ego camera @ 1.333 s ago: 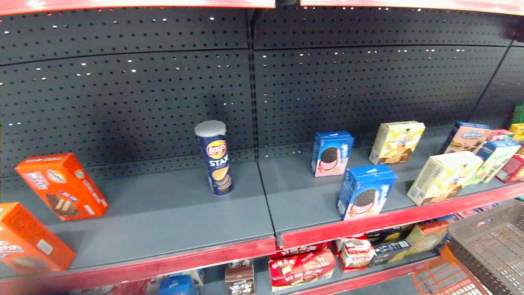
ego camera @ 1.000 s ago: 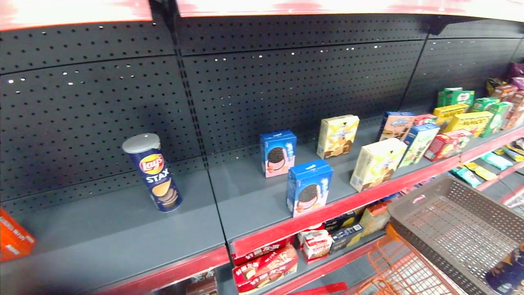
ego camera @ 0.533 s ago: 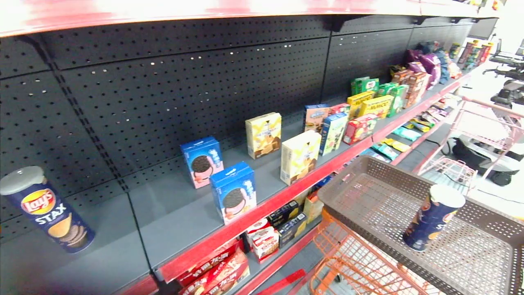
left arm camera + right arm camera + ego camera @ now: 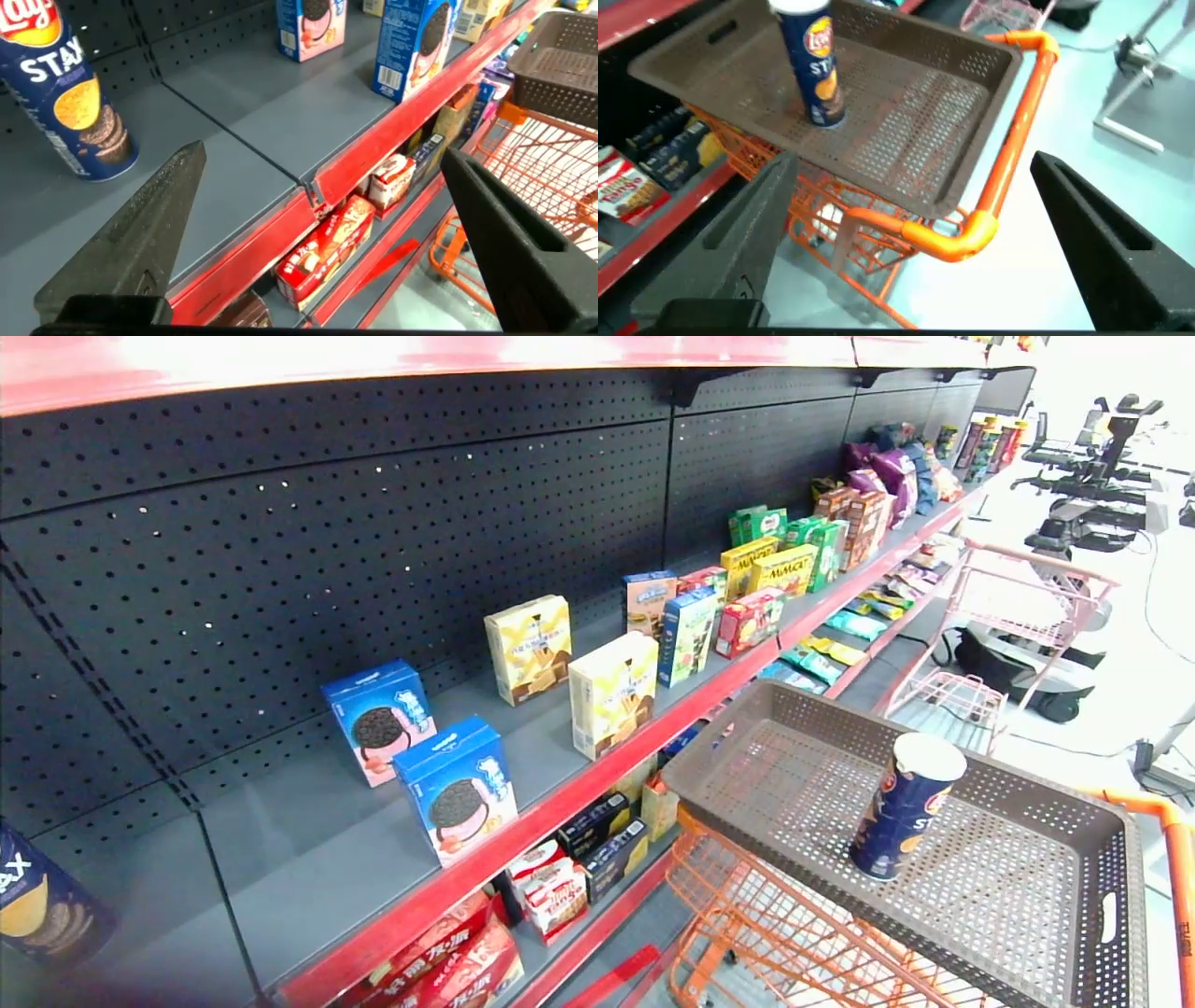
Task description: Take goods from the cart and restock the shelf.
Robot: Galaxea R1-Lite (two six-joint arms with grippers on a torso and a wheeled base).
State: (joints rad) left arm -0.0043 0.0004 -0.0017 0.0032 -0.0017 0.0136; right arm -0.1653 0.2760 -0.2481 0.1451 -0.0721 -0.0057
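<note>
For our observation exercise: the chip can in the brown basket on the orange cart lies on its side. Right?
No. The chip can in the brown basket on the orange cart stands upright, not on its side, as the head view shows.

Head camera is looking down and rightward along the shelf (image 4: pixel 308 840), with the cart basket (image 4: pixel 1116 896) close at lower right. Left wrist camera is looking down close over the shelf edge, sharing the front blue cookie box (image 4: pixel 457 793) (image 4: pixel 409 47) with head. Right wrist camera is looking down on the basket, sharing its can (image 4: pixel 901 821) (image 4: pixel 813 70) with head.
</note>
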